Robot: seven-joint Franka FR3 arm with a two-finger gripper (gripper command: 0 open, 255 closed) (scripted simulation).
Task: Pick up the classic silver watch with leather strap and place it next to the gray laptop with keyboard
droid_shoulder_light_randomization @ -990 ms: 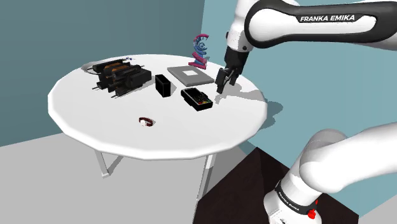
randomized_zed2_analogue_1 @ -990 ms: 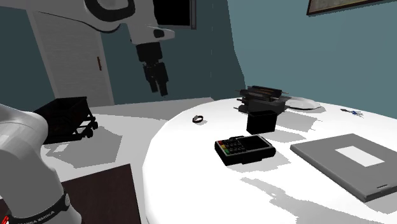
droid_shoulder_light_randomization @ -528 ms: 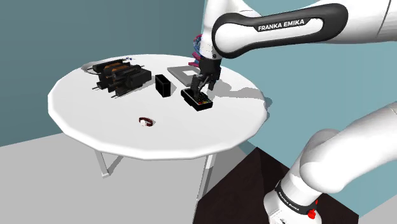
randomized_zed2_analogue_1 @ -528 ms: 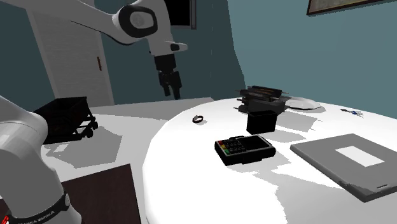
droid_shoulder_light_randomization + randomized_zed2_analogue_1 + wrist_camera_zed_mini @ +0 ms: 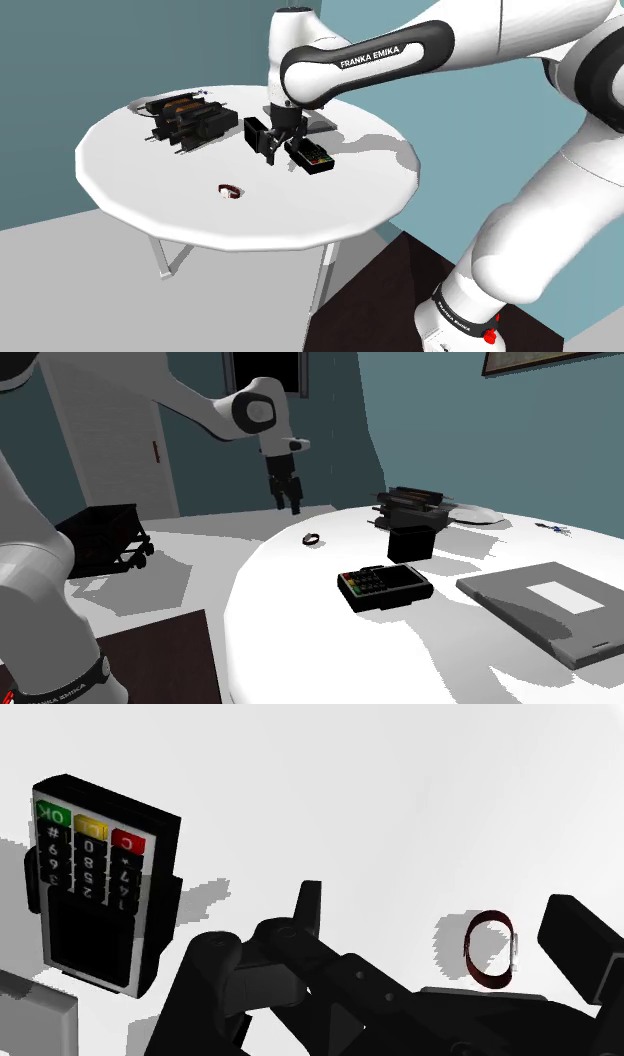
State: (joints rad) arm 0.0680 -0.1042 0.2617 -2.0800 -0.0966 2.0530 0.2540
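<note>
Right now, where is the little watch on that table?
In the shoulder view the watch lies alone near the front of the white round table, left of and nearer the camera than the black keypad device.

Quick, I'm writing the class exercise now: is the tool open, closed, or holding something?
Tool: open, holding nothing; the watch lies on the white table, untouched.

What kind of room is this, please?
Probably a room in a home, maybe a study: teal walls, a white door, a framed picture, and a round white table holding a laptop.
</note>
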